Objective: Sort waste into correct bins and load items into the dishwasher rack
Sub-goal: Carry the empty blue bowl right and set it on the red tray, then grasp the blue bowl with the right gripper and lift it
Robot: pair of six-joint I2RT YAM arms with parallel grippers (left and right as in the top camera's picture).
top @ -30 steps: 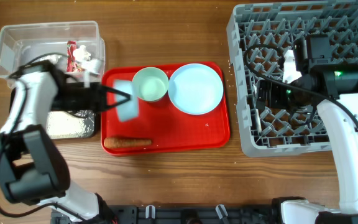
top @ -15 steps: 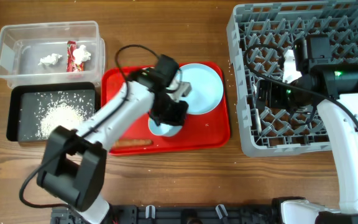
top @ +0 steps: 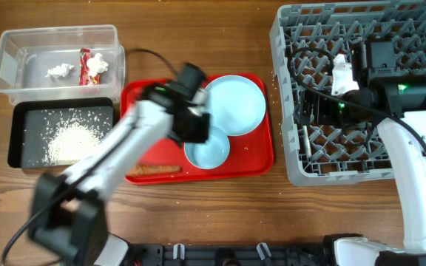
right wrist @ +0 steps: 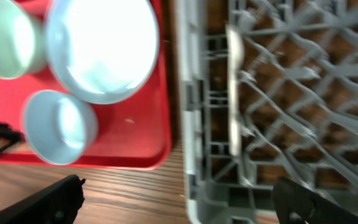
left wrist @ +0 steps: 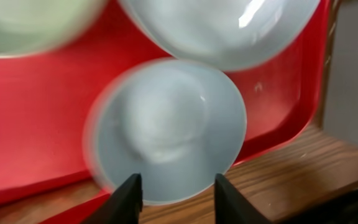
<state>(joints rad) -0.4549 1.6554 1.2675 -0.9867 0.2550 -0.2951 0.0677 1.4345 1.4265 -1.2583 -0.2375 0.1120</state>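
Left wrist: pale-blue bowl (left wrist: pixel 166 127) lies just beyond the parted left hand (left wrist: pixel 177 184).

No words, numbers or signs can be read in any of the views. The small red-and-white wrapper (top: pixel 87 65), at about ten o'clock in the overhead view, is too small and blurry to show any letters.

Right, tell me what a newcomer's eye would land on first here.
The red tray mid-table grabs the eye, carrying a wide pale-blue plate and a small bowl beside it, with the left claw open at the bowl's rim. To the right sits the big grey rack; to the left, white rice heaped in the black tray.
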